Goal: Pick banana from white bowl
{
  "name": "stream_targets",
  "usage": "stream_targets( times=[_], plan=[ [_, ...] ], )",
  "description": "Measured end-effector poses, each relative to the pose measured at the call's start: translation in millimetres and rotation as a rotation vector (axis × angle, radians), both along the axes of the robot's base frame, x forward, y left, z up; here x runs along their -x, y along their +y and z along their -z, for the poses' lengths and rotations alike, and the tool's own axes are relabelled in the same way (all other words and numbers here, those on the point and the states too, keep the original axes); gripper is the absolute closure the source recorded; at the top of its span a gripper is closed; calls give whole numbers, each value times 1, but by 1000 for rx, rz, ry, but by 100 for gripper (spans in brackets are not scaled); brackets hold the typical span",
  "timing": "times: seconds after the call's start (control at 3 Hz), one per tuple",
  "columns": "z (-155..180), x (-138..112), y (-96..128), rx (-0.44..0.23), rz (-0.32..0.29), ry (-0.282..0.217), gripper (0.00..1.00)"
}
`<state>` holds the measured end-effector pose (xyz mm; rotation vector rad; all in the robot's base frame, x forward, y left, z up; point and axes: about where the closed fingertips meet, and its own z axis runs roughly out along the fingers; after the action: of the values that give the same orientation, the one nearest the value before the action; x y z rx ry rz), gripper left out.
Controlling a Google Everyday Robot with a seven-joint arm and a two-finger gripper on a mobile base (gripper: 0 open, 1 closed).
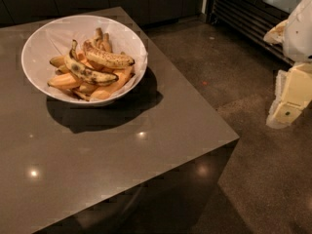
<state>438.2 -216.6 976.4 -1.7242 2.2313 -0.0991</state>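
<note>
The white bowl (53,30) stands on the far left part of a dark grey table. In it the speckled yellow banana (108,58) lies on top of the pile, gently curved, its dark tip pointing right. A second banana (90,73) with big black blotches and an upturned stem lies just in front of it. Orange wedge-like pieces (117,81) lie beneath them. My gripper (286,112), cream-coloured, hangs at the right edge of the view. It is over the floor, well to the right of the table and far from the bowl, and holds nothing that I can see.
The table (122,150) has a corner at the right, beyond which is speckled dark floor (253,169). Dark cabinets line the back wall. A slatted appliance front (243,13) stands at the back right.
</note>
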Motion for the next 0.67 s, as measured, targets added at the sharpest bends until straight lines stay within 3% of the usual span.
stream_targets(
  times=[0.33,0.67],
  plan=[
    [0,0,0,0,0,0,0],
    [-6,-11,9,-18,51,19,0]
  ],
)
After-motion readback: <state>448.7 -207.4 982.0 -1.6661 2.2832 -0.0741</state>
